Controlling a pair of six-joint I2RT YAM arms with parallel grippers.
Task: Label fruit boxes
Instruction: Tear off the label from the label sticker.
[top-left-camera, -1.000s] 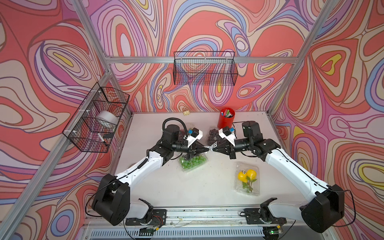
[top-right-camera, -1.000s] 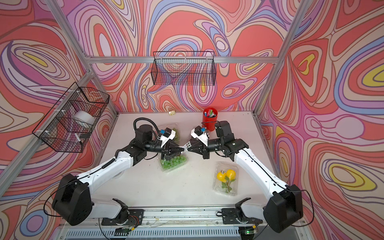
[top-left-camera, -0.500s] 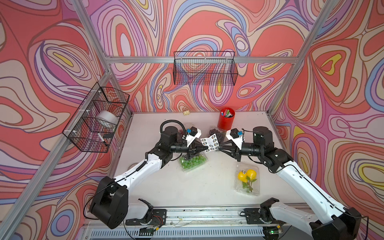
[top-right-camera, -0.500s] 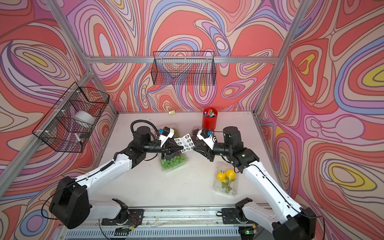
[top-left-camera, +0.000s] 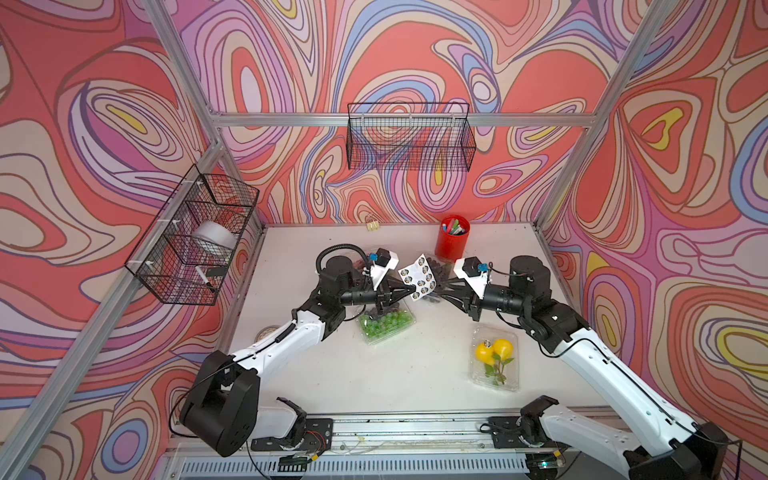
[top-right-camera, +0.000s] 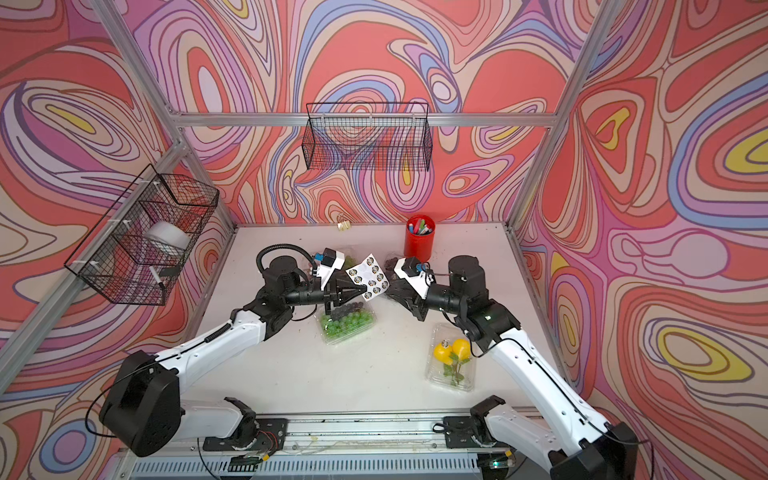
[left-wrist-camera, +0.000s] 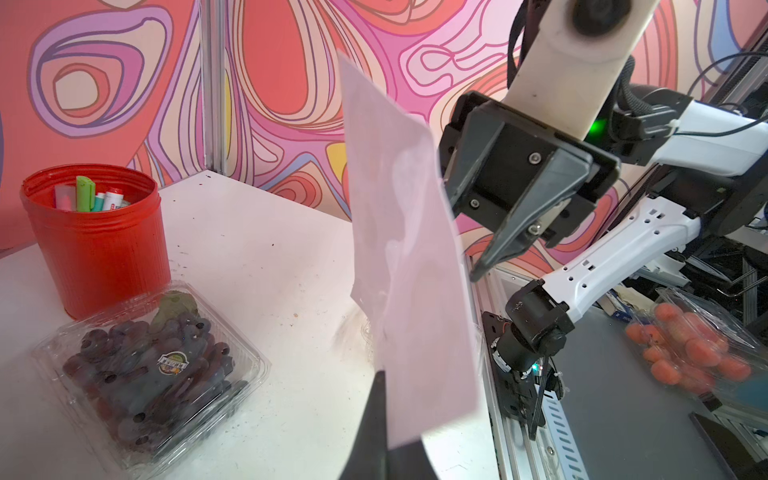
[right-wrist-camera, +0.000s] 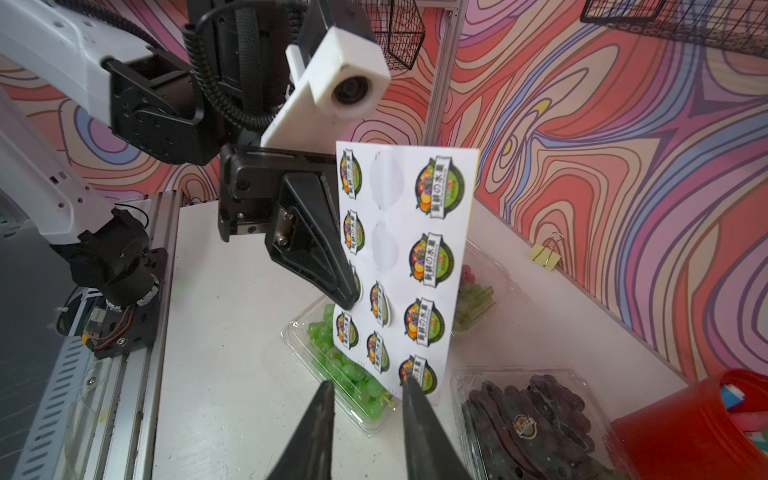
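The left tool (right-wrist-camera: 348, 296) pinched a sticker sheet (right-wrist-camera: 409, 232) in the air near the green grape box (right-wrist-camera: 328, 365); the right tool (right-wrist-camera: 368, 386), slightly parted, held nothing.

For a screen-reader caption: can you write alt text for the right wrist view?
The left claw pinches a white sticker sheet upright, two sticker spots empty, before the open right claw. Below, on the table, sit a green grape box and a purple grape box.
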